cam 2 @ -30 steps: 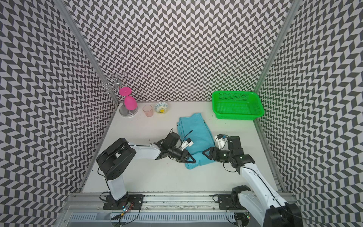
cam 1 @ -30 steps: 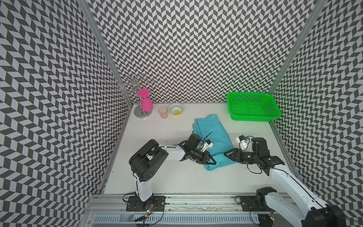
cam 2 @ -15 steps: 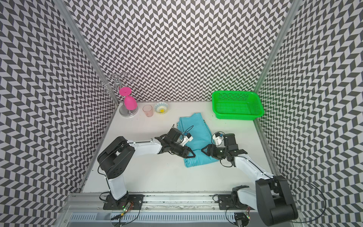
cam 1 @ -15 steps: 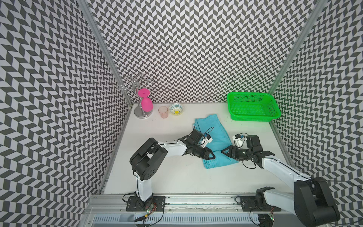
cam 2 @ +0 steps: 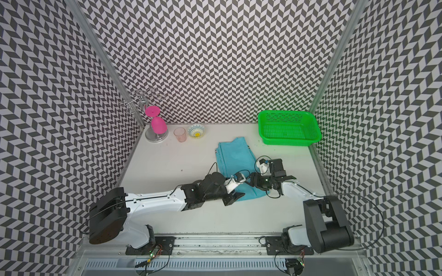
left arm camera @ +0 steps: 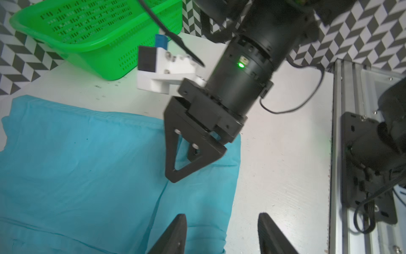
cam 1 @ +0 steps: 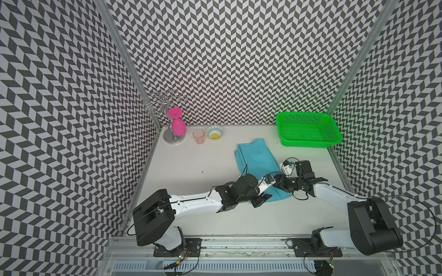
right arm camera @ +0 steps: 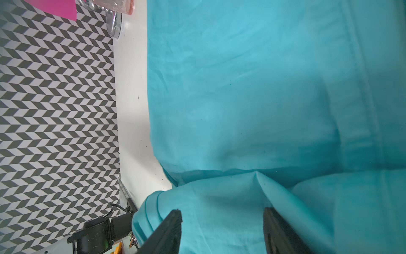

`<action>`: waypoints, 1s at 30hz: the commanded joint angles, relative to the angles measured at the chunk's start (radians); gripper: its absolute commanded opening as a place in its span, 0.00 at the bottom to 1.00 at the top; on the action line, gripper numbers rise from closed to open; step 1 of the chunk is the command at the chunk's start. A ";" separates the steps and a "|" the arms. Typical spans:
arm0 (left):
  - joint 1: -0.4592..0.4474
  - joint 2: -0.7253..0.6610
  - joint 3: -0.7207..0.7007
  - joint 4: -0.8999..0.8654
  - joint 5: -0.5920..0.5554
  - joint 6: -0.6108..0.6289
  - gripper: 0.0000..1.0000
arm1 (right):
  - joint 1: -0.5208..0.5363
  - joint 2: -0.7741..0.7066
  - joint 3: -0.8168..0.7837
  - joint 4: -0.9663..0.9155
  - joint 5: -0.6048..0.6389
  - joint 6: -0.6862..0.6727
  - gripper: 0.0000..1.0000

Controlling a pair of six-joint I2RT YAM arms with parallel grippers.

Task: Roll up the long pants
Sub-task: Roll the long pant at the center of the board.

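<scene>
Both top views show the long pants (cam 1: 257, 160) folded into one long strip on the surface (cam 1: 191, 191). The strip's long axis runs away from the robot's base. The far end, where dark stripes show, is near the green basket (cam 1: 308, 143), and the near end lies under the two hands.

The left hand (cam 1: 262, 200) reaches in from the left to the near corner. In the left wrist view its jaws stand wide apart and grip nothing: one finger is over the cloth, the other over bare surface on the base side, so the near hem runs between them.

The right hand (cam 1: 277, 183) comes in from the opposite side, a little farther along the strip and just beside the left hand. In the right wrist view its jaws are also apart, astride a raised fold of the turquoise cloth. I judge the gap too wide to be pinching such thin cloth.

What the coming move turns on, as I read it, is the hem. A roll has to travel along the long axis, from the near end toward the basket, so both hands need to sit side by side across the hem. Both are at the near end — the left nearer the hem itself, the right nearer the lifted fold.
</scene>
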 commanded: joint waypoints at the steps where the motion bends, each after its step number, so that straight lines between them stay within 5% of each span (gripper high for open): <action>1: -0.005 0.032 -0.040 0.111 -0.028 0.105 0.56 | -0.010 0.033 0.024 0.042 0.006 -0.038 0.63; 14: 0.029 0.222 -0.081 0.127 -0.187 0.248 0.67 | -0.074 0.093 0.055 0.019 -0.046 -0.096 0.63; 17: 0.029 0.242 -0.098 0.151 -0.201 0.267 0.81 | -0.074 0.101 0.069 0.020 -0.047 -0.094 0.62; 19: 0.027 0.263 -0.103 0.160 -0.222 0.278 0.83 | -0.076 0.107 0.082 0.015 -0.044 -0.094 0.62; 27: 0.001 0.345 -0.106 0.202 -0.395 0.357 0.81 | -0.077 0.136 0.132 -0.002 -0.042 -0.094 0.62; 30: -0.005 0.352 -0.108 0.221 -0.459 0.354 0.72 | -0.080 0.143 0.137 -0.001 -0.042 -0.092 0.62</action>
